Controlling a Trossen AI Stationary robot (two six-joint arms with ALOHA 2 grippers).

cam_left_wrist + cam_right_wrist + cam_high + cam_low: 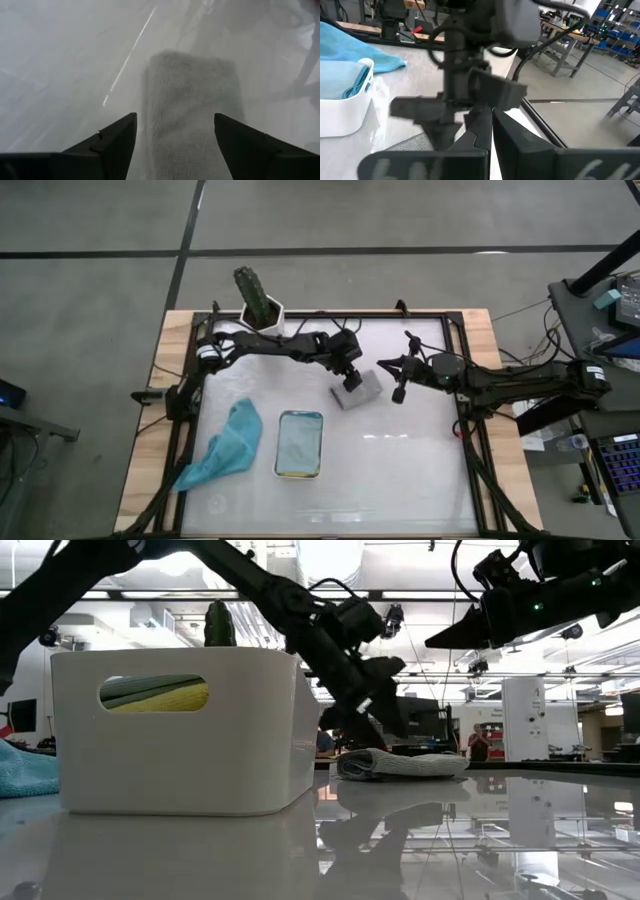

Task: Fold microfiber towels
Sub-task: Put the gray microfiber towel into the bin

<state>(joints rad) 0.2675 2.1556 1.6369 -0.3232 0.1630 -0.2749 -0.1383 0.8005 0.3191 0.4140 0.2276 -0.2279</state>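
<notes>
Where the table edge lies nearest in the low view, we list a white tray (180,730) holding folded towels, green (140,687) over yellow (175,698); from above, a light blue towel (299,438) shows on top. Beside it, toward the left arm's side, we record a teal towel (228,445), crumpled and unfolded on the table (400,470). Farther back, a folded grey towel (358,389) lies flat. Over it we note the left gripper (350,380), fingers spread apart, the towel between them but not pinched. Just beside, the right gripper (399,389) hangs above the table, fingers pressed together, empty. At the far edge, a potted plant (257,300).
</notes>
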